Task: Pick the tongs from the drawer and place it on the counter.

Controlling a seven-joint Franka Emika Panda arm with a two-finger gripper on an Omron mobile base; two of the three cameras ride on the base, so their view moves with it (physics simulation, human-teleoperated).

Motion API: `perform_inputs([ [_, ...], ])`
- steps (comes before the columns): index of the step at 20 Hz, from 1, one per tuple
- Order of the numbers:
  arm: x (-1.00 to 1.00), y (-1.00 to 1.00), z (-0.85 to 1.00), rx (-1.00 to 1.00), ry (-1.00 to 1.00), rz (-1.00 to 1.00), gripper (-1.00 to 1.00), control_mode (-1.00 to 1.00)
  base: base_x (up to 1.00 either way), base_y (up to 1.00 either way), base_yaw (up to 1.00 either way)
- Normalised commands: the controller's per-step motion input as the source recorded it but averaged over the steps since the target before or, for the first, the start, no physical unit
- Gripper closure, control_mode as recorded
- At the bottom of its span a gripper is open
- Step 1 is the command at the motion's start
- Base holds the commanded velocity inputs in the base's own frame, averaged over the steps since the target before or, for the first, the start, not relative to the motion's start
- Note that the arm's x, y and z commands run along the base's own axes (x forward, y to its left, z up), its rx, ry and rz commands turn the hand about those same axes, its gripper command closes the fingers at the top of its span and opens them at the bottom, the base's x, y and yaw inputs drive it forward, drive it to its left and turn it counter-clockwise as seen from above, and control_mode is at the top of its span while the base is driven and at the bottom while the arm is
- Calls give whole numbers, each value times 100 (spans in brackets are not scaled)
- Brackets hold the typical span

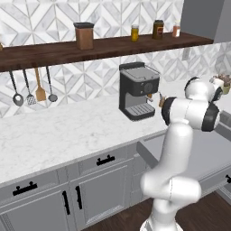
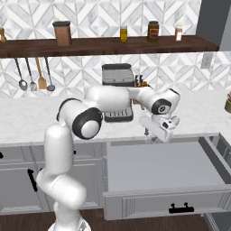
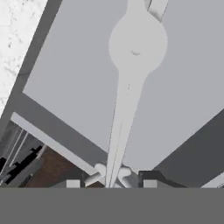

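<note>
The slim silver tongs run up the hand view from between my fingertips, spoon-like tip farthest from the hand. My gripper is shut on their near end. It hangs over the back left part of the open grey drawer, pointing down, just in front of the white marble counter. From the right base view the gripper sits well above the drawer floor. The drawer floor below the tongs is bare. In the left base view my own arm hides the hand, and the drawer shows behind it.
A dark coffee machine stands on the counter right behind my hand. Hanging utensils line the wall at left under a wooden shelf with jars. Grey cabinet doors sit below the counter.
</note>
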Motion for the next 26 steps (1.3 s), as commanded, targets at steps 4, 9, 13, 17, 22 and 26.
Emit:
perform_inputs([
  [4,70,100,87,-8,-7,-20,100,-100,0,0,0],
  [9,51,76,-8,-7,-2,-15,100,-100,0,0,0],
  [13,52,54,-63,-2,0,-13,100,-100,0,0,0],
  [17,74,27,-38,0,0,-12,100,-100,0,0,0],
  [22,86,14,-57,0,0,-7,100,-100,0,0,0],
  [26,76,11,-41,0,-2,-8,-100,-100,0,0,0],
])
